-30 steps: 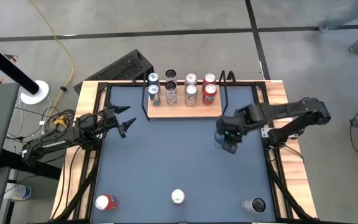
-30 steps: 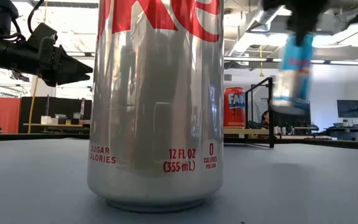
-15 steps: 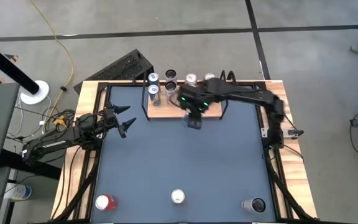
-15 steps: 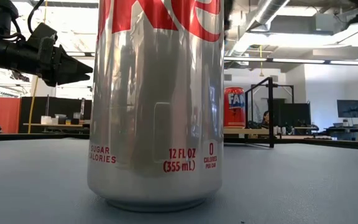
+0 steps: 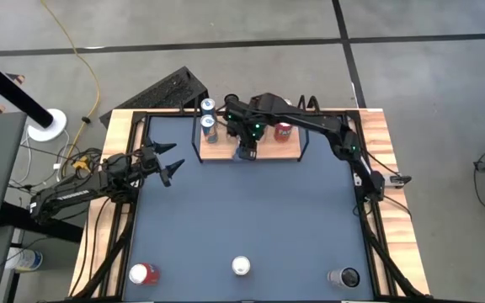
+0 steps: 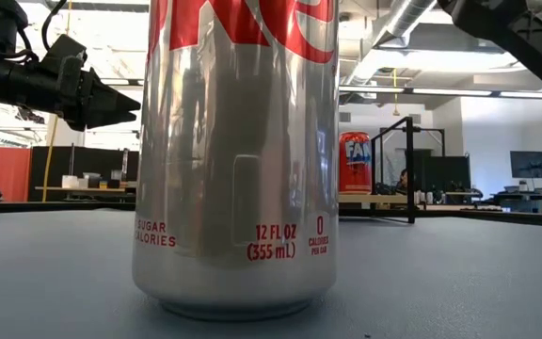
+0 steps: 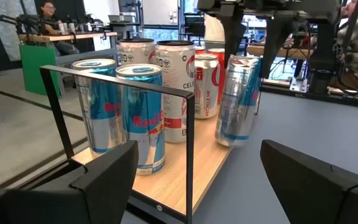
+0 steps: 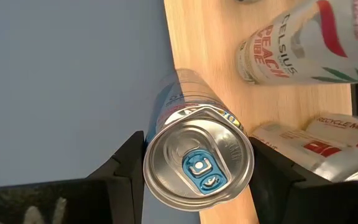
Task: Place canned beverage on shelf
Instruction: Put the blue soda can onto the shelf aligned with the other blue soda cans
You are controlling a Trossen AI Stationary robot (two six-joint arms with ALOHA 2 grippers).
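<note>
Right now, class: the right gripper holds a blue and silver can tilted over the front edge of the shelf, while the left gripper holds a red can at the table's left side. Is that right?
Not quite. The left gripper holds nothing; it hovers open and empty at the table's left side, as the high view shows. The rest stands: the right gripper holds the blue and silver can tilted over the front edge of the shelf.

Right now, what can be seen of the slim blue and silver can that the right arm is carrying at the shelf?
The slim blue and silver aluminium can is shiny metal with a silver lid and a blue pull tab. The right gripper holds it near its top, one of the jaws on each side. In the left wrist view it hangs tilted at the front edge of the light-wood shelf board, beside the white and red cans standing there. Whether its base touches the board cannot be told.
</note>
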